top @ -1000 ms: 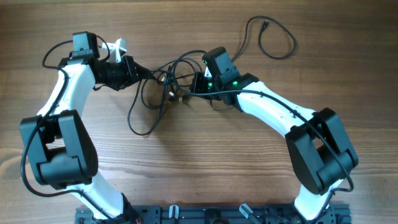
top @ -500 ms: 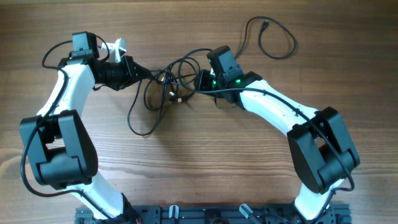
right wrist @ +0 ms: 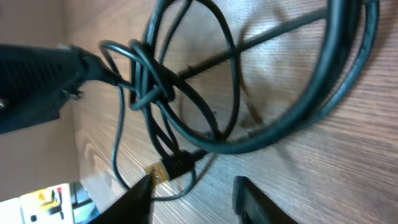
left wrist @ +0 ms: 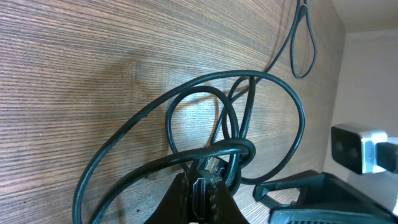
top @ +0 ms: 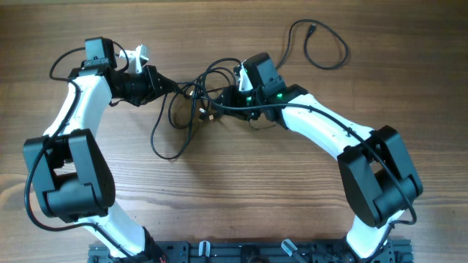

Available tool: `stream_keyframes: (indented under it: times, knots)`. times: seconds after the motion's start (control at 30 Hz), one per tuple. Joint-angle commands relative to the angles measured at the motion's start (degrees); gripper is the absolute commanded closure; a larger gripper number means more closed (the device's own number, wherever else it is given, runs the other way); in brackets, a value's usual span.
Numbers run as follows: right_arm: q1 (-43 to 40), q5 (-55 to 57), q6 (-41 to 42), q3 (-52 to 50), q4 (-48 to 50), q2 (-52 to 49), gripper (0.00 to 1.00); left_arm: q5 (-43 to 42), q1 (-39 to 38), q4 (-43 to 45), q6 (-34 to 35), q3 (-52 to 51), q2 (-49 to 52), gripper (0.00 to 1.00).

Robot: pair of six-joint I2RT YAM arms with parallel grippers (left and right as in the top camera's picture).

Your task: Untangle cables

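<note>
Overhead, knotted cables (top: 191, 98) on table (top: 234, 183) between arms. Seen from left wrist only: left gripper (left wrist: 200, 186) clamped on one strand. From right wrist: right gripper (right wrist: 194, 182) parted, gripping nothing.

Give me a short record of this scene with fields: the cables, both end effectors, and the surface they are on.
surface: wooden table
cables: thin black cords knotted in a bundle between the two arms
loose loop: lies toward the far right of the table, apart from the knot
left end effector: shut on the cables at the knot
right end effector: open, nothing between its fingers; a gold-tipped plug lies just ahead
task state: knot not yet undone
</note>
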State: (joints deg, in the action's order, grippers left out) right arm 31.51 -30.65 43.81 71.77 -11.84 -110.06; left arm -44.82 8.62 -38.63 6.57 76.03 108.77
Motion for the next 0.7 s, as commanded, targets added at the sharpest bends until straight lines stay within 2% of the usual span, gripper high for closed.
stream_keyframes:
  times: [0.0,0.13,0.23,0.37,0.43,0.47,0.67]
  knots:
    - [0.1,6.6,0.1,0.0,2.6,-1.2,0.42,-0.9,-0.2,0.1,0.3,0.7,-0.2,0.96]
    - [0.2,9.8,4.7,0.0,3.5,-2.1,0.4,-0.9,-0.2,0.1,0.3,0.7,-0.2,0.96]
    - [0.4,9.9,5.9,0.0,3.7,-3.3,0.43,-0.9,-0.2,0.1,0.3,0.7,-0.2,0.96]
    - [0.6,9.9,5.8,0.0,4.3,-4.7,0.63,-0.9,-0.2,0.1,0.3,0.7,-0.2,0.96]
    - [0.5,9.9,4.1,0.0,4.3,-4.8,0.89,-0.9,-0.2,0.1,0.3,0.7,-0.2,0.96]
    - [0.2,9.9,2.8,0.0,4.3,-4.8,0.96,-0.9,-0.2,0.1,0.3,0.7,-0.2,0.96]
    - [-4.0,9.6,-4.8,0.0,-2.2,-4.6,0.96,1.4,-0.2,0.1,0.3,0.7,-0.2,0.96]
